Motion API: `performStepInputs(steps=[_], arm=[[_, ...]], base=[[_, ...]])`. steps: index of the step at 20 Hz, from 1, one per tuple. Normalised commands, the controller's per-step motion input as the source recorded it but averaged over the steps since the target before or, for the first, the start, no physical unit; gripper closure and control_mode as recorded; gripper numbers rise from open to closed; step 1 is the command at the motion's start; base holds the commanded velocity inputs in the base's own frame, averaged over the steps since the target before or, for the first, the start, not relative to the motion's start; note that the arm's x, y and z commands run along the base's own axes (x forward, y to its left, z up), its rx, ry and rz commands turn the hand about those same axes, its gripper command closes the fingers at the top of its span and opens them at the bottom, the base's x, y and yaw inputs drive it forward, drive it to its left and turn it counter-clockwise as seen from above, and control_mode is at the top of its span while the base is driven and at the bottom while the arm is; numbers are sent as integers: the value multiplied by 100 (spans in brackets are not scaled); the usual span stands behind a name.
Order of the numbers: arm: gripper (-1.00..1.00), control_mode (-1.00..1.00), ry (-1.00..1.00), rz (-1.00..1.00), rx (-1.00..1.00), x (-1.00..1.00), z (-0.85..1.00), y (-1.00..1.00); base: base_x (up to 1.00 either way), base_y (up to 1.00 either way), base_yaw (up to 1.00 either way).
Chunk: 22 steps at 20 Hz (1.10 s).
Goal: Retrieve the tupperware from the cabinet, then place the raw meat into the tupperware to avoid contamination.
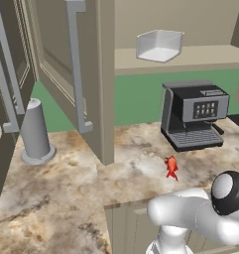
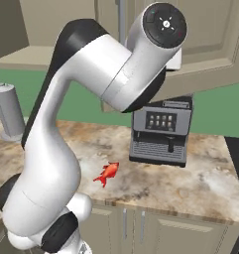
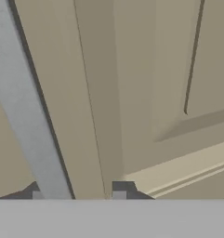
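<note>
- The tupperware, a pale open box, sits on the shelf of the open beige cabinet, above the coffee machine.
- The raw meat lies on the worktop below, in front of that machine.
- The gripper faces a cabinet door, its fingertips either side of the upright grey bar handle; whether they clasp it cannot be told.
- The left base view shows the box; the right base view has the arm in front of it.

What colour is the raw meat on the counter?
Bright red-orange; the raw meat shows best in the right base view.
</note>
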Motion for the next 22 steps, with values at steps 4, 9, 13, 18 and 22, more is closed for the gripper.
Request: performStepInputs(steps=[4, 9, 13, 18, 22], arm=[[100, -100, 7, 4, 6, -35, -4, -53], [100, -100, 7, 2, 4, -8, -25, 0], [-100, -100, 2, 0, 1, -9, -13, 1], [-100, -100, 0, 0, 0, 0, 0, 0], [-100, -100, -1, -2, 0, -21, 0, 0]], base=[[0, 0, 0], [0, 0, 0], [0, 0, 0], [0, 0, 0], [0, 0, 0]])
